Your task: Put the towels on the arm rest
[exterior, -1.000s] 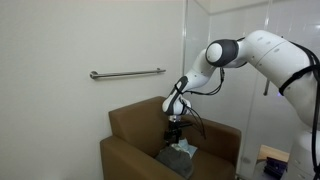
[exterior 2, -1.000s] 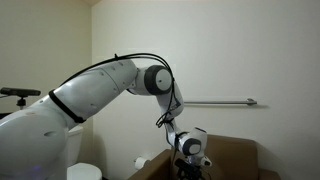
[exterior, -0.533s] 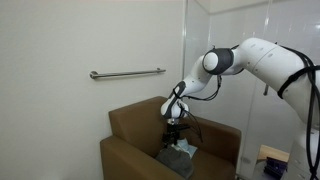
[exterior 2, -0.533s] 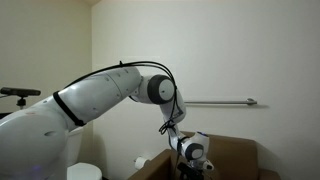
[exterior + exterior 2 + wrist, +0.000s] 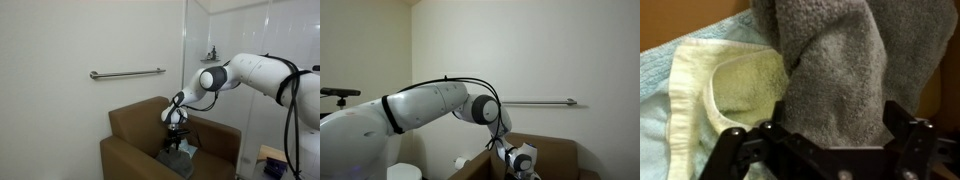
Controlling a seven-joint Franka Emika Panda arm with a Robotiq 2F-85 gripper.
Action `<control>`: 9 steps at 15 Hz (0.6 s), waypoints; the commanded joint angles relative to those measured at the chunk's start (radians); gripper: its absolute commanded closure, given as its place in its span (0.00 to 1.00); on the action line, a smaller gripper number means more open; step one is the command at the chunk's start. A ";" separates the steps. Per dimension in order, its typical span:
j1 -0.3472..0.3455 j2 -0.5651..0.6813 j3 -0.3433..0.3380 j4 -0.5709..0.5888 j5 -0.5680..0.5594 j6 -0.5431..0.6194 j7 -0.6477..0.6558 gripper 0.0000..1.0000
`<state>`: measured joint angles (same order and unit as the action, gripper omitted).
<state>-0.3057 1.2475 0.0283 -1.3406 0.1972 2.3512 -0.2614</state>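
Wrist view, gripper jaws wide astride grey towel, yellow towel beside, blue towel cropped

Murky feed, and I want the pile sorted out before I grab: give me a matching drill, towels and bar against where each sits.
1 grey towel
2 yellow towel
3 blue towel
4 bar

A mounted above the chair
B far left in the wrist view
C centre of the wrist view, ahead of the gripper
D just left of the grey one

Pairs: 1-C, 2-D, 3-B, 4-A
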 commanded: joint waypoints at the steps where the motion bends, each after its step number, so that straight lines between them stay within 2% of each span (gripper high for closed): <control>1: 0.001 0.128 -0.017 0.178 -0.026 -0.134 0.046 0.00; 3: -0.003 0.189 -0.018 0.260 -0.027 -0.209 0.044 0.02; 4: -0.005 0.219 -0.016 0.301 -0.026 -0.242 0.039 0.26; 6: -0.008 0.268 -0.013 0.370 -0.023 -0.295 0.033 0.31; 8: -0.010 0.233 -0.011 0.320 -0.017 -0.290 0.027 0.45; 9: -0.011 0.238 -0.011 0.332 -0.016 -0.289 0.027 0.52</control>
<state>-0.3068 1.4856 0.0097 -1.0242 0.1924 2.0928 -0.2505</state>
